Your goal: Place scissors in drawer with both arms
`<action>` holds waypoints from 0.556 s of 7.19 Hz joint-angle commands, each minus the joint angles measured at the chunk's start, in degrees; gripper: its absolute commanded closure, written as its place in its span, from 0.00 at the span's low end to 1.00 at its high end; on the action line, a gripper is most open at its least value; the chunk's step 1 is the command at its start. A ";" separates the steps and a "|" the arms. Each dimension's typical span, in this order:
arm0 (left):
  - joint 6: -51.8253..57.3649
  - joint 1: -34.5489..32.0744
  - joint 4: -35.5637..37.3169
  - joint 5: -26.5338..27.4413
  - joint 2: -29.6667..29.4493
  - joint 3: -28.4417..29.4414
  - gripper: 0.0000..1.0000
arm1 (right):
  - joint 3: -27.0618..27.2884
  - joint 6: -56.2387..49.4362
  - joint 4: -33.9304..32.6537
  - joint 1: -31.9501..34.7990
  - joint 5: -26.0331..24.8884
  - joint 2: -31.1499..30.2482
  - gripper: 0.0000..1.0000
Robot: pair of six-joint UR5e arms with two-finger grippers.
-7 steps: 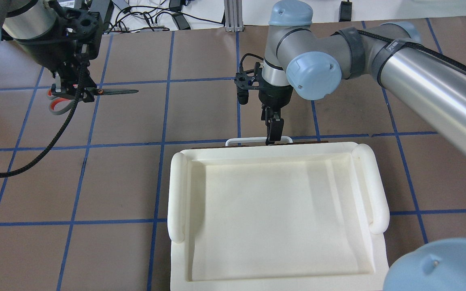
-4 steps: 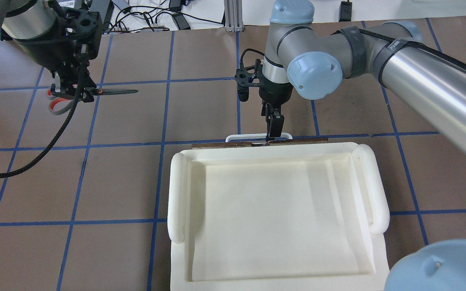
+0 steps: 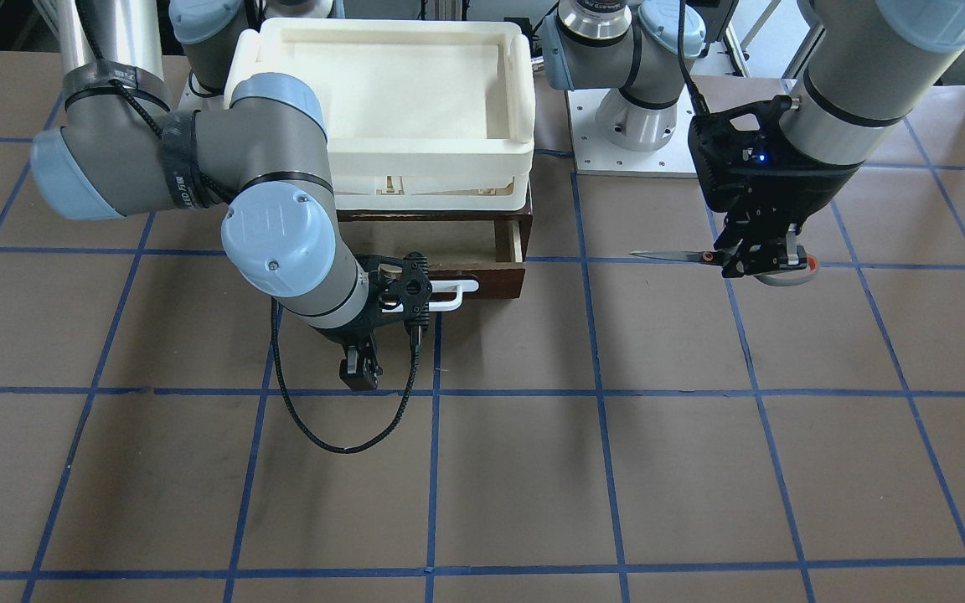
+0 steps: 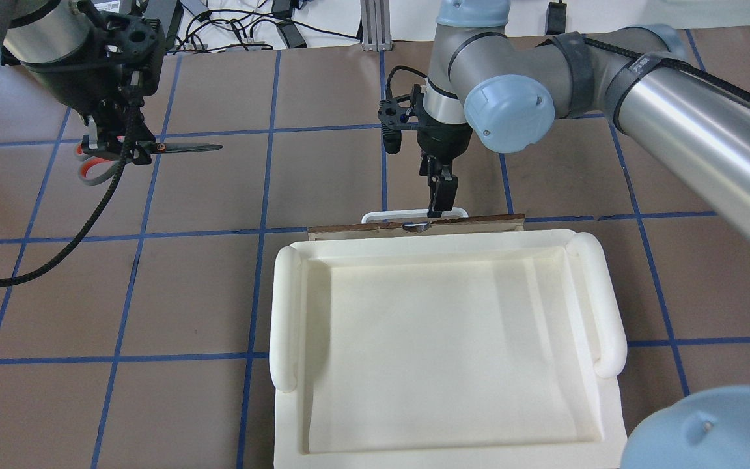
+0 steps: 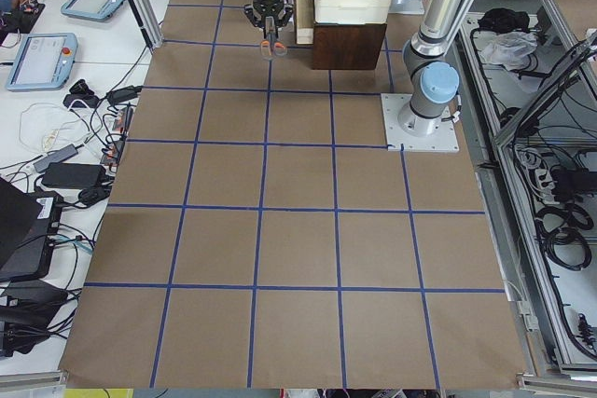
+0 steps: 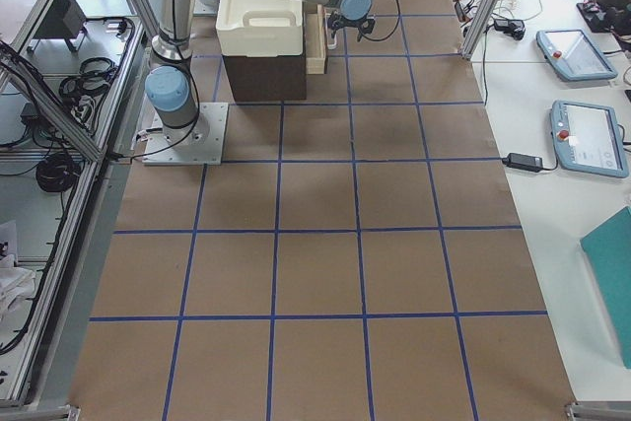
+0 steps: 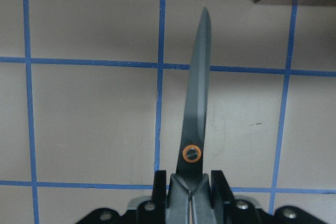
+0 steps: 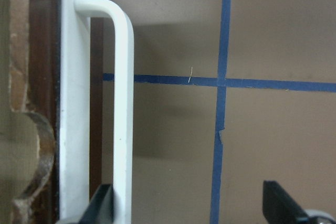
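Work table: flat top covered in matte brown paper, marked into large squares by blue tape lines. Frame: bare aluminium posts standing at the table's edges. Side bench: white, running along the table's far side from the robot base, carrying two grey-blue teach pendants with pale screens, a black power brick and loose black and white leads. Behind the base, beyond the rail, coiled black cables lie in a metal-framed bay. Lighting: even, diffuse, from above; shadows soft and short.
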 commanded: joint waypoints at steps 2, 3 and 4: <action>-0.09 0.00 0.00 0.00 -0.04 0.00 1.00 | -0.34 -1.46 0.11 -0.06 -0.27 0.23 0.00; -0.09 0.00 0.00 0.00 -0.21 0.00 1.00 | -0.34 -1.90 -0.07 -0.06 -0.27 0.41 0.00; -0.17 0.00 0.00 -0.09 -0.39 0.00 1.00 | -0.43 -2.25 -0.16 -0.06 -0.27 0.41 0.00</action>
